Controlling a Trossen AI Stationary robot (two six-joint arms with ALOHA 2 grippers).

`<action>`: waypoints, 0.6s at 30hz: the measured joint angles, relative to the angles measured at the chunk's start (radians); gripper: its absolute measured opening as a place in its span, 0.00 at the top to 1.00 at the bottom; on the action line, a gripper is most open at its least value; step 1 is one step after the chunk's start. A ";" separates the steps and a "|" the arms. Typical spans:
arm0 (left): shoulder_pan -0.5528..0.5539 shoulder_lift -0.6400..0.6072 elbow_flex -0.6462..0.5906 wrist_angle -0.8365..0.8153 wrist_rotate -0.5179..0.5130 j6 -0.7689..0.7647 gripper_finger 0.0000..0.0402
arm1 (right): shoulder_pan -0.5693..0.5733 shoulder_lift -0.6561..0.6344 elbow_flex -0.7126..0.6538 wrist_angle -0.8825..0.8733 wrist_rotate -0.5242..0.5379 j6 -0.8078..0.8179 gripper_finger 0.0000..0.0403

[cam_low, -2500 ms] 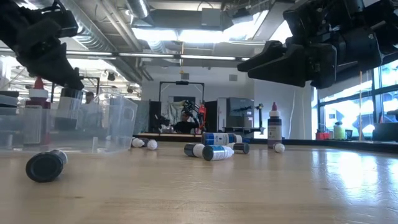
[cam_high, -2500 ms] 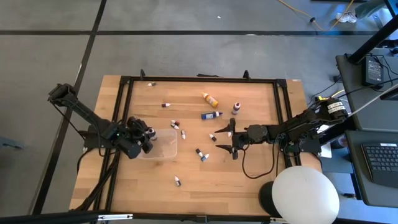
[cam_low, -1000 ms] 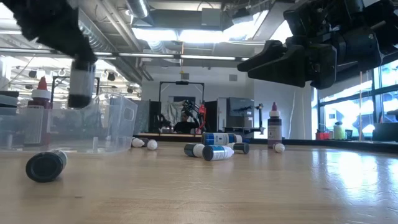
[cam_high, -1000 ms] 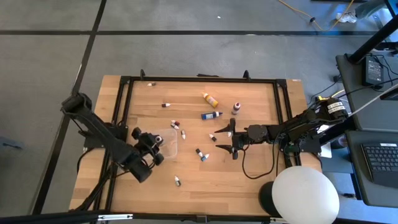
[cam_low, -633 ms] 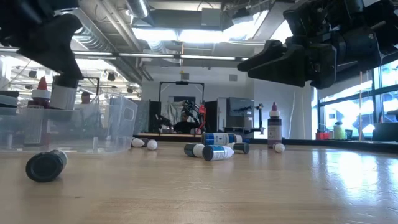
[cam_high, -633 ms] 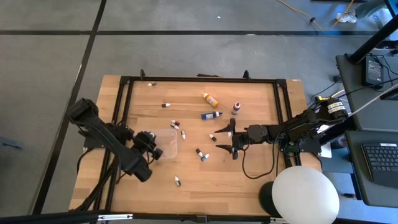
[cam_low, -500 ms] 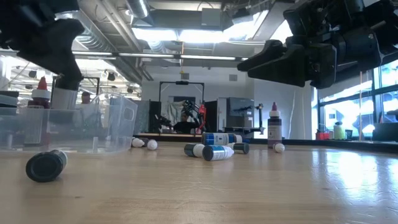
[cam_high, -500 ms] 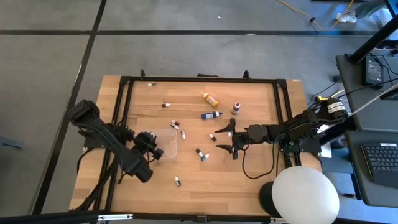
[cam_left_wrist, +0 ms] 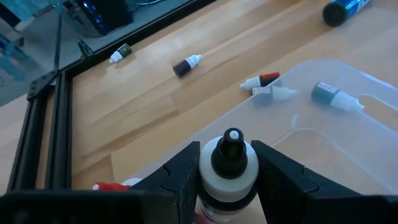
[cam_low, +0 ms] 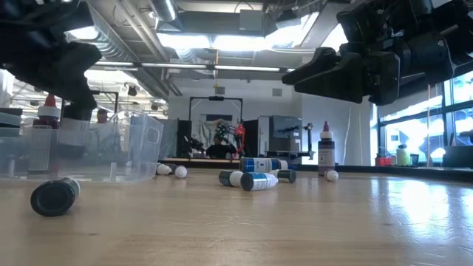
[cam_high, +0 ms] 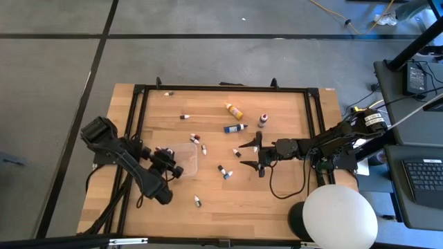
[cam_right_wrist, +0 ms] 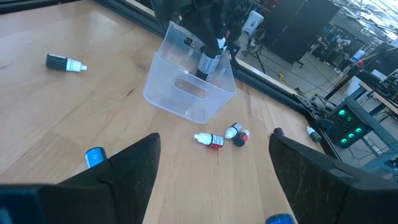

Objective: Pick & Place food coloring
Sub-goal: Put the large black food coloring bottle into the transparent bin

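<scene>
My left gripper (cam_left_wrist: 228, 186) is shut on a small dark food coloring bottle with a white, black-tipped cap (cam_left_wrist: 228, 163), inside the top of the clear tray (cam_high: 185, 160) at the table's left. In the low view the bottle (cam_low: 74, 130) shows behind the tray's wall. More food coloring lies on its side on the wood: an orange-yellow bottle (cam_high: 234, 110), a blue one (cam_high: 236, 128), and small ones (cam_high: 223, 171). A dark bottle (cam_high: 263, 120) stands upright. My right gripper (cam_high: 249, 156) hangs open over the table's middle right, nothing between its fingers. My left gripper pinches the bottle near its white cap (cam_left_wrist: 229, 182) between its two fingers (cam_left_wrist: 180, 177). The fingers slant down from the table's left side. The bottle stands cap up, a little tilted, with its lower end (cam_low: 73, 137) above the tray's floor.
Three small bottles (cam_right_wrist: 233, 132) lie just outside the tray's far right corner. One bottle (cam_high: 197, 200) lies alone near the front edge, dark end (cam_low: 54, 196) toward the low camera. A black frame (cam_high: 228, 88) runs round the table. A white round lamp shade (cam_high: 339, 216) overhangs the near right corner.
My left gripper has turned and moved a little sideways with the bottle, ending at about the same height. The bottle stays between the fingers. My right gripper has kept still.
</scene>
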 joint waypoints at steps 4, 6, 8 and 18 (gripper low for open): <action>0.000 0.025 0.000 0.000 -0.001 -0.007 0.67 | 0.000 0.000 0.000 0.000 0.000 0.000 0.25; 0.000 0.033 0.000 0.000 -0.002 0.000 0.67 | 0.000 0.000 0.000 -0.001 0.000 0.000 0.25; 0.000 0.034 0.000 0.000 -0.003 0.017 0.67 | 0.000 0.000 0.000 -0.001 0.000 0.000 0.25; 0.000 0.034 0.000 0.001 -0.008 0.020 0.67 | 0.000 0.000 0.000 -0.001 0.000 0.000 0.25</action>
